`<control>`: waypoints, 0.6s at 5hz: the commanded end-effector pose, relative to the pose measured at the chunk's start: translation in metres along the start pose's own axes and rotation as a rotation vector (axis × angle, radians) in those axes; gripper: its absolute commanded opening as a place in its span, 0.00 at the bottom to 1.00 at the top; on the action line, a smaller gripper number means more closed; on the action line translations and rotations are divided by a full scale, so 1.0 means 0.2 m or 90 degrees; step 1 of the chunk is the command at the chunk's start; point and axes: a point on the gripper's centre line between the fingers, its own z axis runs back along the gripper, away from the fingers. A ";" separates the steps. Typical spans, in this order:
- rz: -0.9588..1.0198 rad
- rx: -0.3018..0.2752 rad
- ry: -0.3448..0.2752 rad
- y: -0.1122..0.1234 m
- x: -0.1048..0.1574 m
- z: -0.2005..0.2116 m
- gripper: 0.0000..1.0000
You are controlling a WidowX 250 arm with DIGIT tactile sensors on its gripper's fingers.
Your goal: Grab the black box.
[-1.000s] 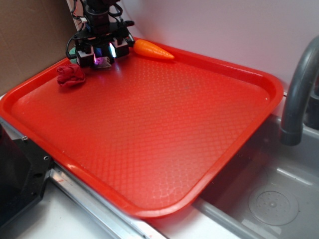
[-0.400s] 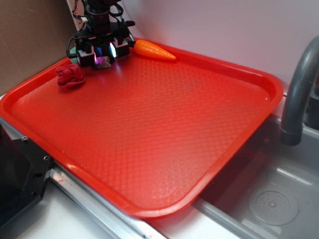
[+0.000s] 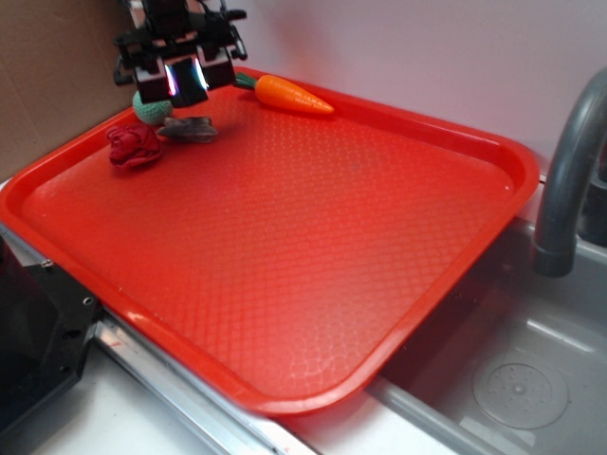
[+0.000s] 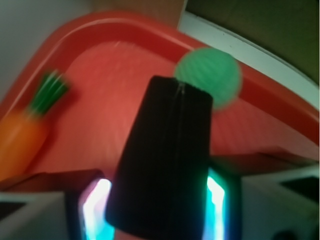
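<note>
Above the far left corner of the red tray (image 3: pixel 285 246), the gripper (image 3: pixel 176 81) pinches the black box (image 4: pixel 162 160), lifted off the tray near the teal ball (image 4: pixel 212 75) and carrot (image 3: pixel 289 95).

Likely toy kitchen, sink (image 3: pixel 517 379), faucet (image 3: pixel 569 180)
</note>
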 end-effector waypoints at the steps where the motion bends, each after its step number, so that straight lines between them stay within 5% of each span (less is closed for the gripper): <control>1: -0.292 -0.149 0.055 0.07 -0.22 0.57 0.00; 3: -0.441 -0.160 0.029 0.04 -0.38 0.71 0.00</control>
